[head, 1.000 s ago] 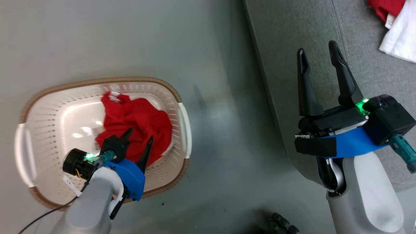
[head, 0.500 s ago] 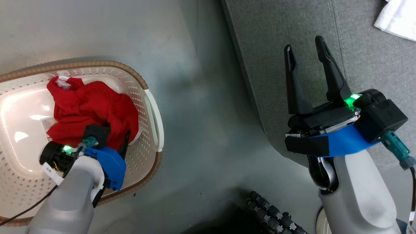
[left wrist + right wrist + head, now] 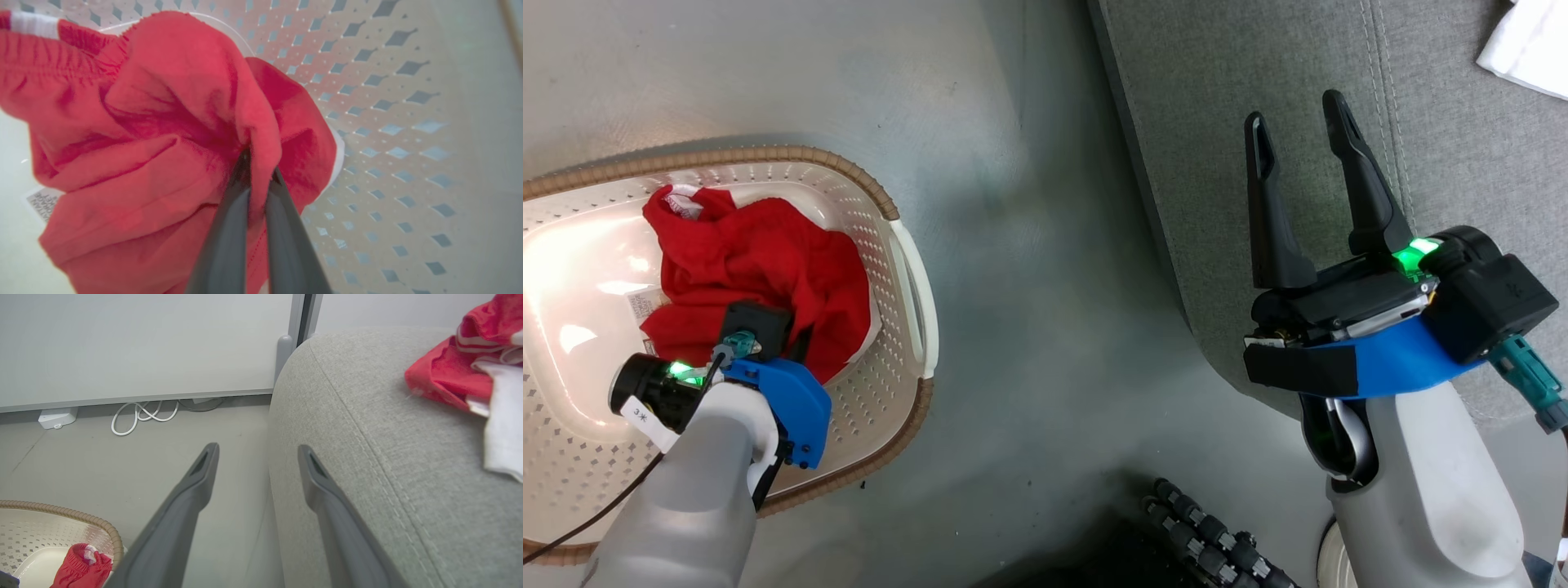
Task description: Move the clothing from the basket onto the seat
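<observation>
Since a second ago my left jaws have almost clamped onto the plain red shorts (image 3: 163, 134), still in the basket (image 3: 849, 175) at left. Right jaws stand apart over the seat (image 3: 1225, 82), where the red-and-white shirt (image 3: 457, 375) already lies; half done.

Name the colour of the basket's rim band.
Brown rim band, woven-look; clearest in the head view.

basket (image 3: 874, 392) was cream perforated plastic, glossy on its bottom, its rim brown and woven-look | red shorts were soft matt cloth, creased | seat (image 3: 1217, 122) was grey woven fabric, matt, coarse-grained, with stitched seams | floor (image 3: 1029, 245) looked smooth with a dull sheen | right claw (image 3: 1294, 108) fingers looked dark matt plastic
</observation>
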Motion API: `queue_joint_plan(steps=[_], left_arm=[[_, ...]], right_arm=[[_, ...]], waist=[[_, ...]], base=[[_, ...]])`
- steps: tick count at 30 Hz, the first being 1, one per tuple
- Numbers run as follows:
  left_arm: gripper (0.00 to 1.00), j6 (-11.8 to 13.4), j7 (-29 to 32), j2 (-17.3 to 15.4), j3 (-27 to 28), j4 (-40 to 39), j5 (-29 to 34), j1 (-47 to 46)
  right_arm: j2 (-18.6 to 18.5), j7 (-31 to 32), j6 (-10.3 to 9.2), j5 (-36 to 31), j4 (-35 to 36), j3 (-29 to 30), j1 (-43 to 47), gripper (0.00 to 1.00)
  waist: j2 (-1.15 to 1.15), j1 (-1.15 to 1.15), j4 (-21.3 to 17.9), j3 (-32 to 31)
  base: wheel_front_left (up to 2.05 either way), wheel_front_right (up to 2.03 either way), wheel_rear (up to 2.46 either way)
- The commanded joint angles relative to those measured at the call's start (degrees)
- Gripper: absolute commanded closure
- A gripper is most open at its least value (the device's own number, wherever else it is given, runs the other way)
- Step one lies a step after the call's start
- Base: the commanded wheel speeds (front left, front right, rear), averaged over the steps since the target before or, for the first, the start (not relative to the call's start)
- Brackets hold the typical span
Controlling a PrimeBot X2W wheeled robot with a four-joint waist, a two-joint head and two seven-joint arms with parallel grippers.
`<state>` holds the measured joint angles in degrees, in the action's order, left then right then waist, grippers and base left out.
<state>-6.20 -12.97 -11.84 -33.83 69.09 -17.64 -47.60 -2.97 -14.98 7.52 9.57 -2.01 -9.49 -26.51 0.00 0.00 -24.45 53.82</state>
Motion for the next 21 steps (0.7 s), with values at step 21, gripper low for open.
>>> queue_joint_plan(steps=[21], left_arm=[[1.00, -0.49, -1.83, 3.34, 0.06, 1.94, -3.47, 3.07]], right_arm=[[0.13, -0.19, -0.06, -2.26, -4.65, -1.96, -0.02, 0.00]], waist=[[0.00, 0.00, 2.61, -11.63]], base=[[0.00, 0.00, 0.00]])
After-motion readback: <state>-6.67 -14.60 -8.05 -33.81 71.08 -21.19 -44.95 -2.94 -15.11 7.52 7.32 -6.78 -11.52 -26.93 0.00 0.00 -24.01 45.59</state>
